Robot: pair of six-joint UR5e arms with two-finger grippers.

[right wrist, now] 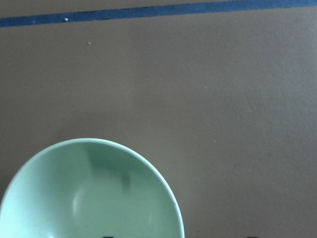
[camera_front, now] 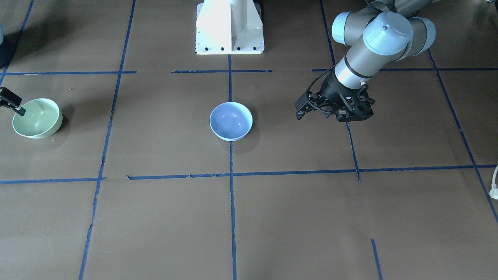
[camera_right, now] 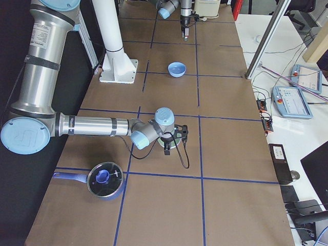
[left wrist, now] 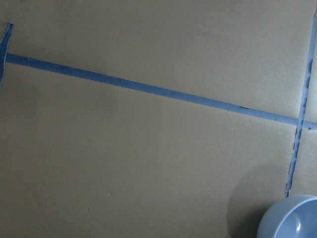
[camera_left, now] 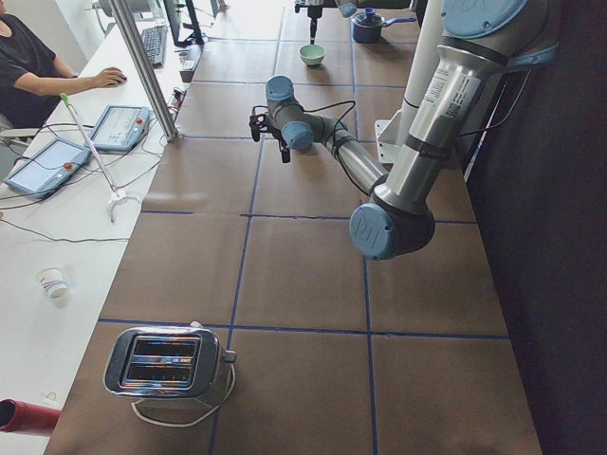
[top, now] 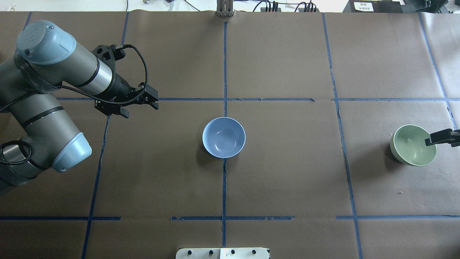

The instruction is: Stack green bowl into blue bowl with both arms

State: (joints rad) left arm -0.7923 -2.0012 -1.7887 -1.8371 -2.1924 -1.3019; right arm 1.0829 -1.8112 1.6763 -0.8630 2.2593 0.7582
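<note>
The blue bowl [top: 224, 137] sits upright and empty at the middle of the table [top: 287, 172], on the tape line [top: 224, 187] running out from the robot's base [camera_front: 229, 31]. I'd guess that is deliberate: it is the 1 spot both arms reach easily, so it makes a sensible receiver. The green bowl [top: 413, 145] stands well apart from the blue bowl, far out on the robot's right, also upright, empty and flat on the table. That looks beyond the left arm's comfortable reach, so to my eye the right arm has to fetch it in.

The right gripper [top: 435, 139] is at the green bowl's rim, on the side farthest from the blue bowl. 1 black fingertip [camera_front: 20, 111] dips over the rim into the hollow, and the rest runs off the edge of both wide views. The right wrist camera shows only slivers of black along its bottom edge, but the jaws still stand apart and are not yet pinched on the rim. As far as I can see, the bowl is not lifted.

The left gripper [top: 138, 106] hangs above bare table on the blue bowl's other side, near it but apart. Its jaws are spread wide, holding and touching nothing. Its wrist camera catches the blue bowl's rim in 1 corner, so I take it to be posted there to steady or receive.
</note>
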